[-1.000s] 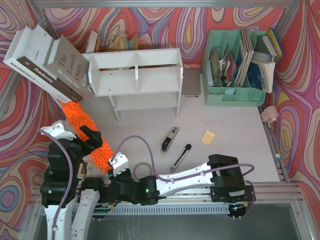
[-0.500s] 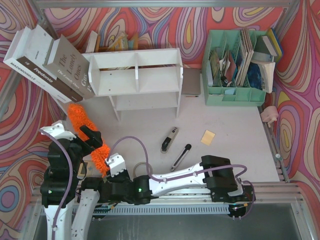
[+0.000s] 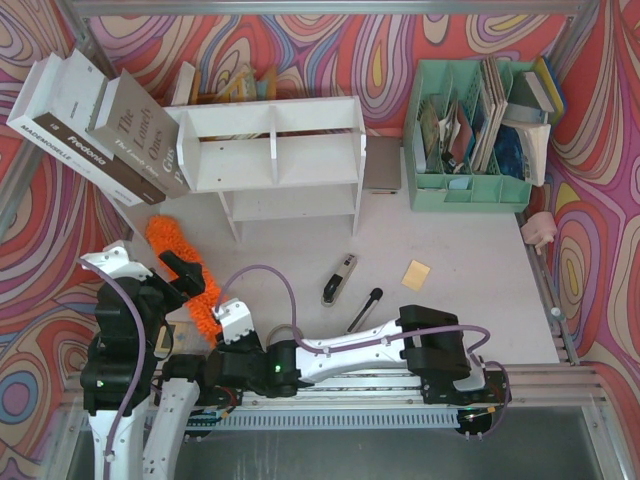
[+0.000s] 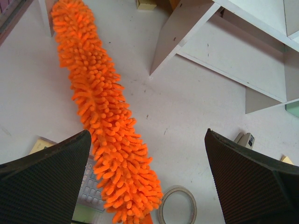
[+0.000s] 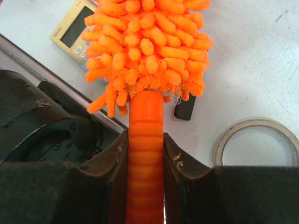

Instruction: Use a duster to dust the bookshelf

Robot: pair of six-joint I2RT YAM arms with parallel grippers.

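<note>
The orange fluffy duster (image 3: pixel 185 275) is held over the table at the near left, running from near the leaning books toward my right gripper (image 3: pixel 232 322). My right gripper (image 5: pixel 145 140) is shut on its orange handle (image 5: pixel 145 163) just below the fluffy head. My left gripper (image 3: pixel 180 268) hovers over the duster, open wide and empty; in the left wrist view the duster (image 4: pixel 103 121) passes beside the left finger (image 4: pixel 46 179). The white bookshelf (image 3: pixel 275 150) stands at the back centre, and its lower legs show in the left wrist view (image 4: pixel 261 56).
Large books (image 3: pixel 100 120) lean against the shelf's left end. A mint file organiser (image 3: pixel 470 190) stands at the back right. Two black-handled tools (image 3: pixel 340 278) (image 3: pixel 362 308), a yellow note (image 3: pixel 415 273), a tape ring (image 4: pixel 177 205) and a calculator (image 5: pixel 77 28) lie on the table.
The duster has moved toward the near edge, its far tip coming away from the leaning books. The right arm has come down a little with the handle.
</note>
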